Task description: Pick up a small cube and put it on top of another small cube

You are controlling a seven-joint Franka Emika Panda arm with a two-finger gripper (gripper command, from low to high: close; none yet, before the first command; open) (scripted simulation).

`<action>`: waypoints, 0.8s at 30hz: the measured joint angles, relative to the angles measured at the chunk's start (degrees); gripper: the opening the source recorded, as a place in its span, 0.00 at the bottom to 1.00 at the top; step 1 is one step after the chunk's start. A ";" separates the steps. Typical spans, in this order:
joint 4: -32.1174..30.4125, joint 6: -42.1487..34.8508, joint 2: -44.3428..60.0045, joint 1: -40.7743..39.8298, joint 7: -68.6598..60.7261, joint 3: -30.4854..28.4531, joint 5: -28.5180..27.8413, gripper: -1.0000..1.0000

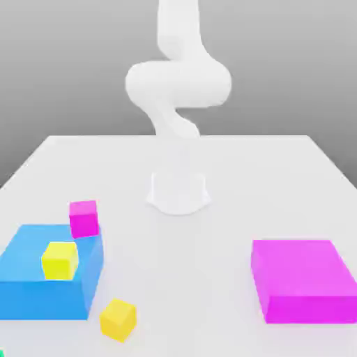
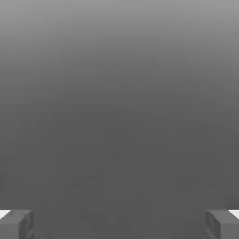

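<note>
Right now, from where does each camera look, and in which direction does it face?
Exterior view: off the arm, above the table's near edge, facing the white arm and its base; the golden-yellow small cube lies nearest, beside the blue block.
Hand view: on the hand, facing plain grey background between the open gripper's fingertips.
Shared: only the robot itself, arm in one and fingertips in the other; no object appears in both.

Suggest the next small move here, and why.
Probably bring the gripper down toward the golden-yellow small cube lying alone on the table beside the blue block: the fingers stand wide apart with nothing between them.
</note>
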 joint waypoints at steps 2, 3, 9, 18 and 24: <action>-0.99 1.73 3.68 1.13 -4.59 -1.73 -0.59 0.50; -1.46 2.56 5.44 1.68 -6.81 -2.62 -0.85 0.50; -4.25 7.48 15.75 4.69 -20.58 -8.04 -1.44 0.50; -8.45 14.88 31.48 7.90 -43.93 -15.31 1.57 0.50; -11.19 19.69 42.40 7.16 -61.48 -17.00 6.34 0.50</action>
